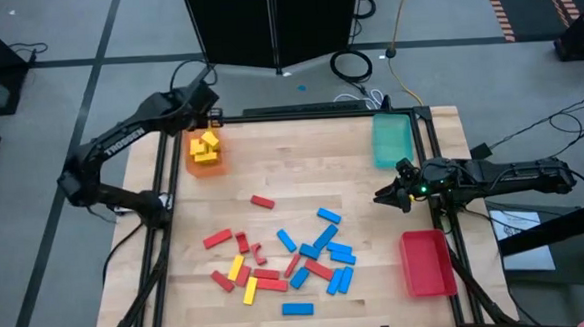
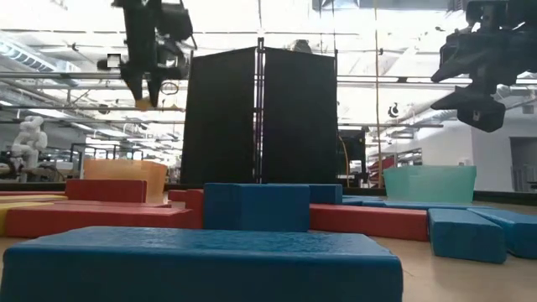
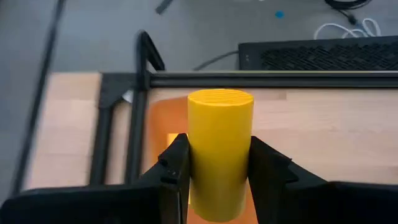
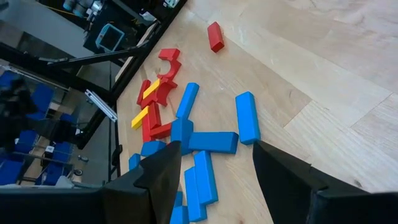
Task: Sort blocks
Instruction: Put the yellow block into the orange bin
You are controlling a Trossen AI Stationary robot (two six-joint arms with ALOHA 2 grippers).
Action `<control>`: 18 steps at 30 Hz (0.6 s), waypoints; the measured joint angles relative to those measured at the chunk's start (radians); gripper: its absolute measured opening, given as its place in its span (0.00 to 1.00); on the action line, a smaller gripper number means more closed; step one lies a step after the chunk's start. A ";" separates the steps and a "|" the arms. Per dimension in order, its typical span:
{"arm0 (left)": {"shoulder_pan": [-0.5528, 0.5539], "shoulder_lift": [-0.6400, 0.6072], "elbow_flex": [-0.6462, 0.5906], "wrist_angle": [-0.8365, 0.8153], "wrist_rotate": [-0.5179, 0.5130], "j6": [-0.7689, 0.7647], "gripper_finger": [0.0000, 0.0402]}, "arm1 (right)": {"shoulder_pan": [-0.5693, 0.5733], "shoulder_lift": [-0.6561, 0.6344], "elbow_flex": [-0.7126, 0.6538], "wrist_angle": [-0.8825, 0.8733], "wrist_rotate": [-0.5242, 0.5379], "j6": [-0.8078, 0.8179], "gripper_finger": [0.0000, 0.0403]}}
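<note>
Blocks (image 1: 287,256) lay scattered mid-table in the high view, red, blue and yellow mixed; your left gripper (image 1: 209,116) hung over the orange tray (image 1: 194,159), the right gripper (image 1: 389,193) beside the teal tray (image 1: 392,138). At table height, a blue block (image 2: 256,206) looked rigid and flat-sided. Left wrist: fingers (image 3: 173,168) clamped a yellow block (image 3: 220,155) across its width, likely light and stiff. Right wrist: jaws parted, empty, off to the side of the blue blocks (image 4: 211,142); you'd best pinch the long sides.
</note>
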 joint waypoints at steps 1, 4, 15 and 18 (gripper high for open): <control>0.012 0.000 -0.023 0.023 0.028 -0.005 0.25 | 0.000 0.000 0.000 0.000 0.000 0.000 0.48; 0.033 0.000 -0.091 0.052 0.079 -0.027 0.25 | 0.000 0.000 0.000 0.000 0.000 0.000 0.48; 0.055 0.000 -0.333 0.222 0.137 -0.217 0.25 | 0.000 0.000 0.000 -0.001 0.000 0.000 0.48; 0.085 0.000 -0.344 0.240 0.118 -0.217 0.25 | 0.000 0.000 0.000 0.000 0.000 0.001 0.48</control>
